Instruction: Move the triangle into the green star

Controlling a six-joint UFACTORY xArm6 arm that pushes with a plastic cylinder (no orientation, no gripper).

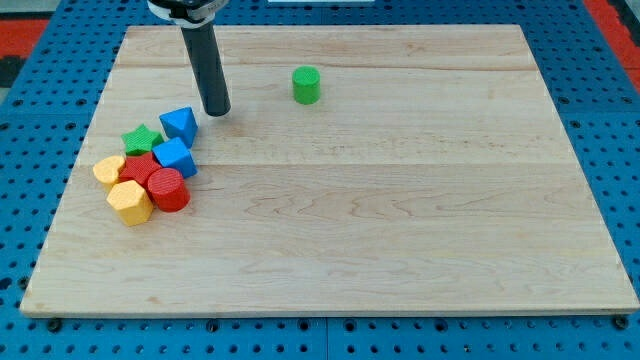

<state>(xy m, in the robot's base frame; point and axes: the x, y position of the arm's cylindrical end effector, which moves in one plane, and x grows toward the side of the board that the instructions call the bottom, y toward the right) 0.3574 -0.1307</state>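
Wooden board point(400, 230), pale and made of joined planks, fills most of our view and rests on a blue perforated surface point(60, 30); we can read no writing, label or brand anywhere on it. Our arm ends in a dark rod, so there are no jaws to spread or press together, and my tip point(217, 111) sits on the board toward the view's upper left. The blue triangle point(180, 124) lies just beside my tip, at about eight o'clock from it; whether they touch we cannot tell. The green star point(142, 139) is at about eight o'clock from the triangle, close against it. Below them the cluster packs together: a blue cube-like block point(175, 157) at six o'clock from the triangle, a red block point(138, 168) of unclear shape under the star, a red cylinder point(168, 189) at its five o'clock, a yellow block point(109, 171) at the cluster's nine o'clock edge, and a yellow hexagonal block point(130, 202) at its bottom. A green cylinder point(306, 85) stands well apart, at about two o'clock from my tip.
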